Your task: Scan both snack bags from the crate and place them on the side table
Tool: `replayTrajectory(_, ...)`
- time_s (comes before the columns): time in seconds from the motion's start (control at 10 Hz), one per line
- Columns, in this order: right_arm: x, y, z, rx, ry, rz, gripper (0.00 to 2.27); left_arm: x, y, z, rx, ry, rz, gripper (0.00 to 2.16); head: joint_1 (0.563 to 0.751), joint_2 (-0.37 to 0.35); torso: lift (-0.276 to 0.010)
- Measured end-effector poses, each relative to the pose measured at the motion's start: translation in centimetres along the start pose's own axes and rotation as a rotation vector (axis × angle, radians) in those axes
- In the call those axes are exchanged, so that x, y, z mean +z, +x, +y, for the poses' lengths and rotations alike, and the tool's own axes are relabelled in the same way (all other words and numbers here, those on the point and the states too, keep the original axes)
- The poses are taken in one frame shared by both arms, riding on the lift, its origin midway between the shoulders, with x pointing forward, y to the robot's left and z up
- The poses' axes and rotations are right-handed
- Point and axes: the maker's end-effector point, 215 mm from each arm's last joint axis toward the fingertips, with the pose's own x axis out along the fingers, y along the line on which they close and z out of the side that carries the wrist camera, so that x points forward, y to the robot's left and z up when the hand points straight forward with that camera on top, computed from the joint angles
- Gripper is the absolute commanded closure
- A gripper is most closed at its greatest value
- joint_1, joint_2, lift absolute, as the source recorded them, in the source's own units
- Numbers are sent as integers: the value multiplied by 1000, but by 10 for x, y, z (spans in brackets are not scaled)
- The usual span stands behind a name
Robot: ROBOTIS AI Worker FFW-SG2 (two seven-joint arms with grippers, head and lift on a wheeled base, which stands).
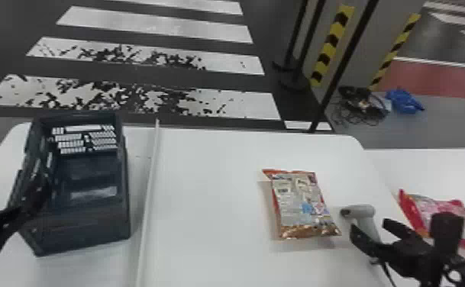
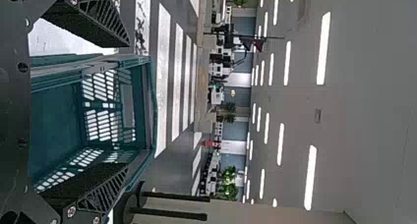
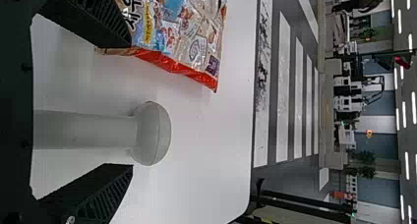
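Both jaws wide open; right astride scanner [image 1: 364,217]

**Striped floor and cable clutter lay beyond the right claw [image 1: 370,226]**

White floor stripes [image 1: 155,24] ran ahead and to the left of the right claw, the nearer ones blotched with black. Straight ahead of it, past the worktop [image 1: 212,160], stood thin black posts [image 1: 344,63] and yellow-and-black hazard bands [image 1: 332,47]. A tangle of dark cables [image 1: 361,105] lay on the floor there, with a blue bundle [image 1: 405,101] just beside. A red floor patch [image 1: 433,78] spread farther ahead, rightward. Green plants [image 2: 228,184] and ceiling lights [image 2: 322,47] showed far beyond the left claw [image 1: 13,187].
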Motion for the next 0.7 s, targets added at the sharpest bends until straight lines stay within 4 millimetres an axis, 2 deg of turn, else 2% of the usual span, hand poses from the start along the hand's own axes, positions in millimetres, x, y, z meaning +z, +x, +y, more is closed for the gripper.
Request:
replayTrajectory(0.2,-9,17,1,6,15,20,134,-3,-1,2,3,0,4,134,695,-178,-98)
replayTrajectory(0.3,-14,24,3,8,23,29,394,-4,-1,2,3,-1,5,134,695,-173,-98)
replayTrajectory(0.4,-18,31,4,10,31,39,1021,-4,-1,2,3,-1,5,134,695,-170,-98)
replayTrajectory(0.5,-21,34,2,8,27,53,1902,-4,-1,2,4,-1,6,134,695,-171,-98)
replayTrajectory(0.7,-23,35,-7,-25,17,67,2115,-4,-1,2,4,-2,6,134,695,-181,-98)
